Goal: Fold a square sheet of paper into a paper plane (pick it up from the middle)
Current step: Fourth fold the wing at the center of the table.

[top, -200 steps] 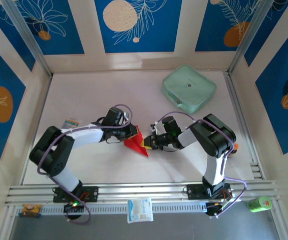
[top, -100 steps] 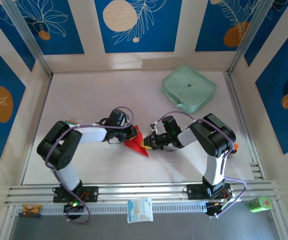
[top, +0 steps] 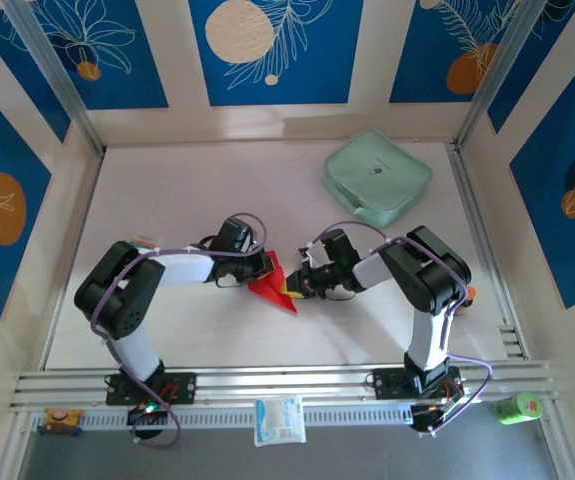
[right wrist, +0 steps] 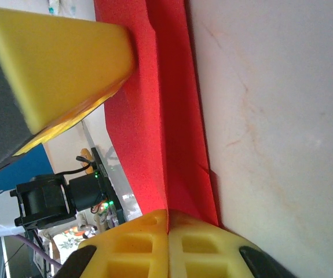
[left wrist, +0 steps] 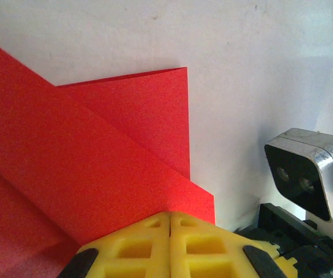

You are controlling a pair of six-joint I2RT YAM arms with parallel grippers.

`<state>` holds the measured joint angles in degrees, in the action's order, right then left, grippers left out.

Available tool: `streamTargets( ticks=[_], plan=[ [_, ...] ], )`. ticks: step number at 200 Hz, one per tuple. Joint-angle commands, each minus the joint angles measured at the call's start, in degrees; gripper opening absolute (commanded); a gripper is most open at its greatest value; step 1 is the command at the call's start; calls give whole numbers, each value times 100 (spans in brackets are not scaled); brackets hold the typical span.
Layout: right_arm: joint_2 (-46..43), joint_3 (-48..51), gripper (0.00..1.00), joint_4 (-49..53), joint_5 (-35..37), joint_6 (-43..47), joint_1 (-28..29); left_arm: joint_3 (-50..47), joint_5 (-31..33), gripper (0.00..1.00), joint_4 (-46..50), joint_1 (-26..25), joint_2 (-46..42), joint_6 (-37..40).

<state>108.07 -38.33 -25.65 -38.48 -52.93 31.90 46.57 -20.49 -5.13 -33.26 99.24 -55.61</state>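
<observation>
Our red paper (top: pixel 275 285), on the worktop (top: pixel 187 190) down and left of the green case (top: pixel 377 177), has some folds but is no plane yet, with our left fingers (left wrist: pixel 131 246) shut together at its edge and our right fingers (right wrist: pixel 131 246) pinching its fold.

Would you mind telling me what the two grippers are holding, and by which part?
Both appear shut on the folded red paper: the left gripper at one edge, the right gripper at the opposite edge, on a fold.
</observation>
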Motion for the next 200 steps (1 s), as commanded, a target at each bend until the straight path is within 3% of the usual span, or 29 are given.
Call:
streamTargets(
  ticks=[1,130,200],
  plan=[
    [74,-31,7,751,216,132,43,-30,117,8,135,-22,-2,29],
    [153,-149,7,1036,227,125,45,-16,158,6,400,-23,223,134],
    [-43,-157,13,1123,251,82,143,10,33,6,387,-23,358,187]
  ],
)
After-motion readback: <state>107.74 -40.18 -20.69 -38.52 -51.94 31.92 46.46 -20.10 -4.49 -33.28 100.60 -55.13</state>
